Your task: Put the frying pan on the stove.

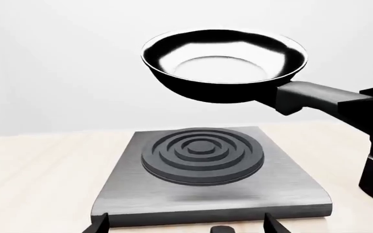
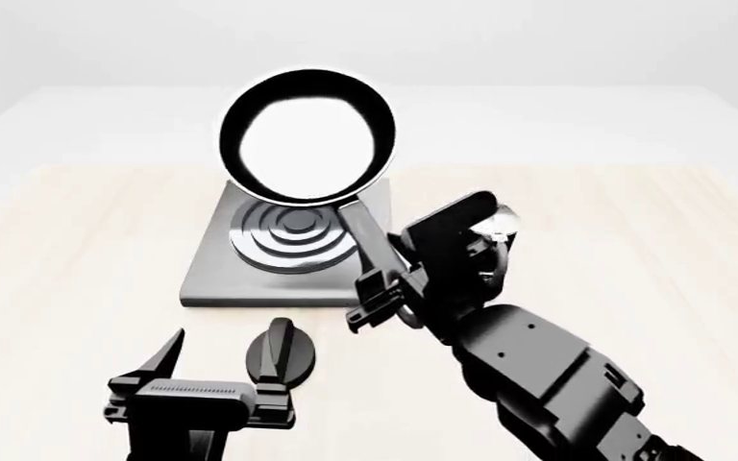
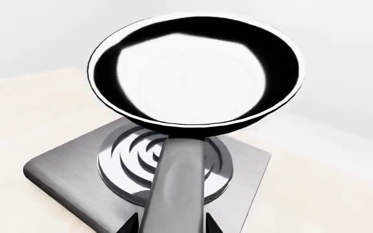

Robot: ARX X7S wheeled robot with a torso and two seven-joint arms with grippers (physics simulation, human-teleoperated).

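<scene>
The glossy black frying pan (image 2: 307, 137) hangs in the air above the stove (image 2: 222, 269), clear of its dark rings. It also shows in the left wrist view (image 1: 224, 63) and the right wrist view (image 3: 196, 73). My right gripper (image 2: 382, 293) is shut on the pan's long handle (image 3: 177, 184), with its fingertips on either side of the handle. The stove, a grey slab with concentric rings (image 1: 203, 154), lies on the pale wooden table (image 2: 61, 250). My left gripper (image 2: 215, 370) is open and empty, just in front of the stove's near edge (image 1: 186, 218).
A small black round knob (image 2: 277, 351) lies on the table beside my left gripper, in front of the stove. My right arm (image 2: 536, 375) reaches in from the lower right. The table's far edge meets a white background.
</scene>
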